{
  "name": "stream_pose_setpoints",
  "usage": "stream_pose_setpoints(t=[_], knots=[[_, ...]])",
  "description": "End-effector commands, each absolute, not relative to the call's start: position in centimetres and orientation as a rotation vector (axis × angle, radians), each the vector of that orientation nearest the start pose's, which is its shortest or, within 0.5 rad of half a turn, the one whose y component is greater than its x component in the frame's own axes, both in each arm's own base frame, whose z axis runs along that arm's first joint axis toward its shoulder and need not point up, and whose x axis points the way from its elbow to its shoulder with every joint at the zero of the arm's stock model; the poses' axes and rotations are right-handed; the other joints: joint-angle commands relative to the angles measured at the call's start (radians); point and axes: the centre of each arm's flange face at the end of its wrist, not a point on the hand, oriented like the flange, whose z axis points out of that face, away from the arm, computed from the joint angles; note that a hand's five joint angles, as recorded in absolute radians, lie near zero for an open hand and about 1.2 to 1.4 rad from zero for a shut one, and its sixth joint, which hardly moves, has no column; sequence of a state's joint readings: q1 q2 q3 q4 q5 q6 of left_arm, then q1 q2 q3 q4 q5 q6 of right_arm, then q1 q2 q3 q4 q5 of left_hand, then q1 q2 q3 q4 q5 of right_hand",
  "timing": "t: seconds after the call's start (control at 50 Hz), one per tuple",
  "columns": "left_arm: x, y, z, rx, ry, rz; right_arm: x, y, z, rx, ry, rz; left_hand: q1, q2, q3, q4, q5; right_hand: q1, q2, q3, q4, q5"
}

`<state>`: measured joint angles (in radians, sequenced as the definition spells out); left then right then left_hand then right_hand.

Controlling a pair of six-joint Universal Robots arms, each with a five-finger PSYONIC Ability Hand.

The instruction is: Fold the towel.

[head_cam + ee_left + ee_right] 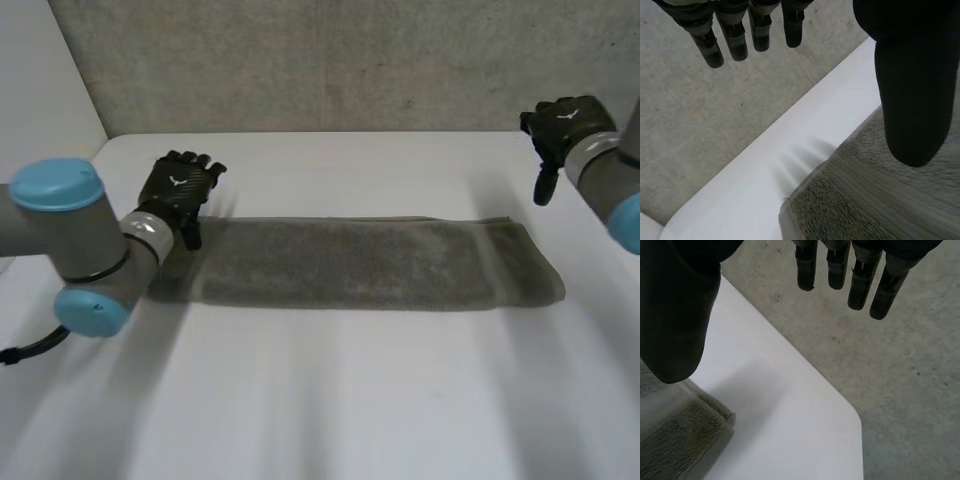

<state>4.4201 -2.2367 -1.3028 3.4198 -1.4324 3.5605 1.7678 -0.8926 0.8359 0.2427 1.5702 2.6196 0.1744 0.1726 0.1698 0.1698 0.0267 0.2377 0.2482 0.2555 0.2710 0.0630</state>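
You see a smooth white table (330,400) with rounded corners, and rough, speckled grey concrete (330,60) beyond it. On the table lies the towel (370,262), a grey, nubbly terry cloth lying as a long narrow layered band with a flat woven stripe near its end. The left hand (178,187) is at the towel's left end, its fingers (735,40) straight and apart from the thumb, holding nothing; the right hand (562,125) is off the towel's right end, apart from it, its fingers (860,285) likewise straight and empty.
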Motion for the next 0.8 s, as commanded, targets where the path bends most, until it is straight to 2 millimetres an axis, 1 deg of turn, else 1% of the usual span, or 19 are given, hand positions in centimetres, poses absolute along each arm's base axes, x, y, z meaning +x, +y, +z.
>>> stream_pose_setpoints(t=[0.02,0.04,0.06,0.08,0.12,0.14,0.22,0.26,0.28,0.32,0.42,0.5,0.62,0.68,0.72,0.74,0.76,0.78,0.8], knots=[[-24.4,-31.8,19.0,0.955,2.168,-2.101,20.5,-36.0,25.3,-1.078,2.451,-1.984,0.004,0.006,0.008,0.008,-0.023,-0.063,-0.074,-0.081,-0.096,-0.063],[-24.2,-30.9,19.3,0.954,2.167,-2.109,20.3,-34.9,24.6,-1.137,2.468,-1.931,0.004,0.006,0.008,0.008,-0.023,-0.063,-0.074,-0.081,-0.096,-0.063],[-24.2,-30.9,19.3,0.954,2.167,-2.109,20.2,-33.8,23.9,-1.184,2.483,-1.883,0.004,0.006,0.008,0.008,-0.023,-0.063,-0.074,-0.081,-0.096,-0.063],[-24.2,-30.0,19.5,0.946,2.175,-2.125,20.2,-33.8,23.9,-1.184,2.483,-1.882,0.004,0.006,0.008,0.008,-0.023,-0.063,-0.074,-0.081,-0.096,-0.063],[-24.1,-29.3,19.6,0.921,2.198,-2.143,19.9,-32.1,22.4,-1.233,2.522,-1.786,0.004,0.006,0.008,0.008,-0.023,-0.001,-0.011,-0.019,-0.034,-0.001],[-23.9,-28.8,19.5,0.887,2.235,-2.157,19.8,-32.1,22.4,-1.233,2.522,-1.786,0.004,0.006,0.008,0.008,-0.023,0.0,-0.011,-0.018,-0.033,0.0],[-23.5,-28.1,19.6,0.786,2.33,-2.199,18.6,-30.9,19.9,-1.217,2.599,-1.678,0.004,0.006,0.008,0.008,-0.023,0.155,0.145,0.137,0.122,0.155],[-23.2,-27.9,19.5,0.648,2.453,-2.238,18.4,-30.8,19.2,-1.207,2.598,-1.674,0.004,0.006,0.008,0.008,-0.023,0.176,0.165,0.158,0.143,0.176],[-23.2,-27.9,19.5,0.647,2.454,-2.238,18.3,-30.9,18.4,-1.197,2.586,-1.687,0.004,0.006,0.008,0.008,-0.023,0.196,0.186,0.179,0.163,0.197],[-22.9,-27.9,19.1,0.521,2.59,-2.265,18.3,-31.1,17.7,-1.195,2.564,-1.713,0.004,0.006,0.008,0.008,-0.023,0.229,0.218,0.211,0.195,0.229],[-21.6,-28.8,18.8,0.368,2.698,-2.306,18.0,-32.1,15.5,-1.178,2.518,-1.808,0.007,0.009,0.011,0.011,-0.02,0.252,0.242,0.235,0.219,0.253],[-21.3,-29.0,18.6,0.348,2.73,-2.329,17.9,-33.2,14.0,-1.164,2.501,-1.867,0.01,0.012,0.014,0.014,-0.017,0.302,0.292,0.284,0.269,0.302],[-21.3,-28.9,18.2,0.365,2.723,-2.352,17.4,-33.9,12.6,-1.156,2.527,-1.84,0.013,0.015,0.017,0.017,-0.014,0.341,0.33,0.323,0.307,0.341],[-21.4,-28.7,18.1,0.374,2.714,-2.365,17.3,-34.4,12.0,-1.148,2.54,-1.827,0.013,0.015,0.017,0.017,-0.014,0.473,0.462,0.455,0.439,0.473],[-21.4,-28.7,18.0,0.376,2.709,-2.369,16.8,-35.1,11.6,-1.136,2.557,-1.823,0.013,0.015,0.017,0.017,-0.014,0.659,0.649,0.641,0.626,0.659],[-21.4,-28.6,18.0,0.381,2.705,-2.374,16.8,-35.1,11.6,-1.136,2.557,-1.823,0.013,0.015,0.017,0.017,-0.014,0.661,0.65,0.643,0.627,0.661],[-21.4,-28.6,18.0,0.381,2.704,-2.374,16.6,-35.4,11.4,-1.128,2.566,-1.822,0.013,0.015,0.017,0.017,-0.014,0.879,0.868,0.861,0.845,0.879],[-21.5,-28.5,18.1,0.391,2.694,-2.384,16.6,-35.4,11.4,-1.128,2.566,-1.822,0.013,0.015,0.017,0.017,-0.014,0.881,0.87,0.863,0.847,0.881],[-21.5,-28.3,18.2,0.394,2.691,-2.389,16.3,-35.7,11.4,-1.119,2.574,-1.828,0.013,0.015,0.017,0.017,-0.014,1.102,1.091,1.084,1.068,1.102]])
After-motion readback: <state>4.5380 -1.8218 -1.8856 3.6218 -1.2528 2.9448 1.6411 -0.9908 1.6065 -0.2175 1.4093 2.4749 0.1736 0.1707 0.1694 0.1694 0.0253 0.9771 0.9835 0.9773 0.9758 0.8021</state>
